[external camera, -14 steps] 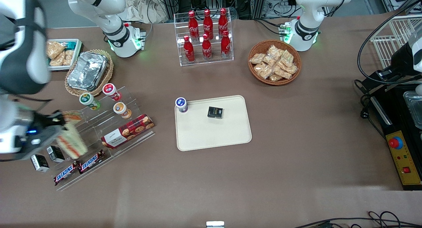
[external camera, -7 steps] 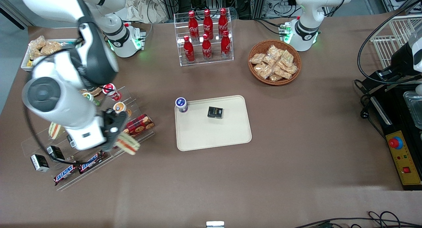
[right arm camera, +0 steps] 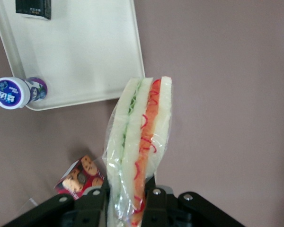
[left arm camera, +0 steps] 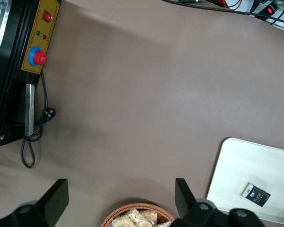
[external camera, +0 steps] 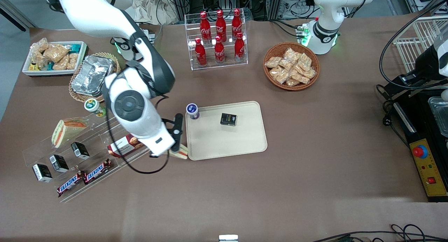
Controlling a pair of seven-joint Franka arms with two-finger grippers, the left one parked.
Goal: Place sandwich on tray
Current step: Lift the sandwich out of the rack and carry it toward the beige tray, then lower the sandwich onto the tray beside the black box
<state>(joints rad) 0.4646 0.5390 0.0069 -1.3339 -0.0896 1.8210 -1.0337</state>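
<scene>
My gripper is shut on a wrapped wedge sandwich with white bread and orange-red and green filling. It holds the sandwich above the table, just beside the tray's near corner at the working arm's end. The cream-beige tray lies mid-table and also shows in the right wrist view. A small black box lies on the tray. A blue-lidded cup stands at the tray's edge. A second like sandwich lies on the clear display stand.
The clear stand holds black boxes, Snickers bars and a red cookie box. A foil container in a basket, a white snack bin, a cola bottle rack and a snack basket stand farther back.
My gripper has carried the sandwich from over the display stand toward the parked arm's end, arriving beside the tray's near corner. The second sandwich and foil container are uncovered now.
</scene>
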